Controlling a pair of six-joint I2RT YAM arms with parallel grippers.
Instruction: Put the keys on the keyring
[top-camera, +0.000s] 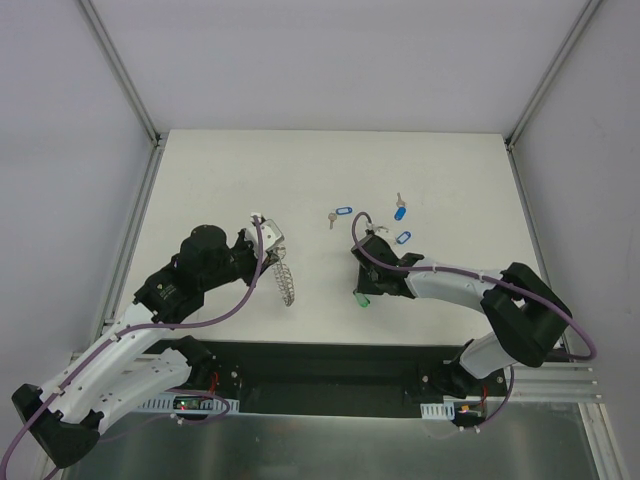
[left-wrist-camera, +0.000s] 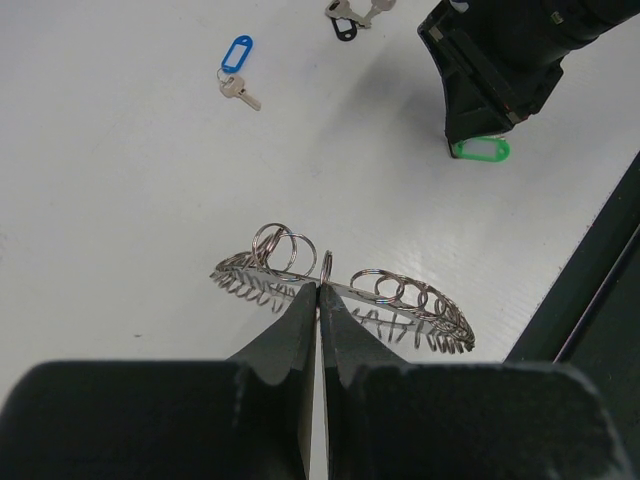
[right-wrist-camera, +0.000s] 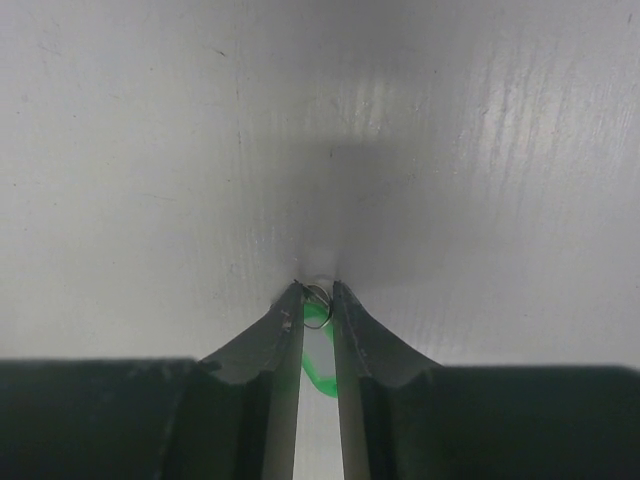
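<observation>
1. Top external: left claw (top-camera: 274, 254) clenched on keyring (top-camera: 286, 281), left of desk (top-camera: 200, 180) centre; blue keys (top-camera: 340, 214) loose toward far edge.
2. Left wrist: keyring pinched at rim, edge-on.
3. Right wrist: right claw (right-wrist-camera: 318, 290) straddles green key (right-wrist-camera: 317, 368) by near edge; grip untellable. Step judged: pickup; next needs firm pinch, then lift.

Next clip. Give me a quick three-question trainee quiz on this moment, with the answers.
1. True or false: the left claw is shut on the keyring.
2. Between the fingers of the right claw sits a tag coloured: A blue, B green, C red.
3. In the top view, how many blue-tagged keys lie loose on the table?
Key: 1 true; 2 B; 3 three.
</observation>
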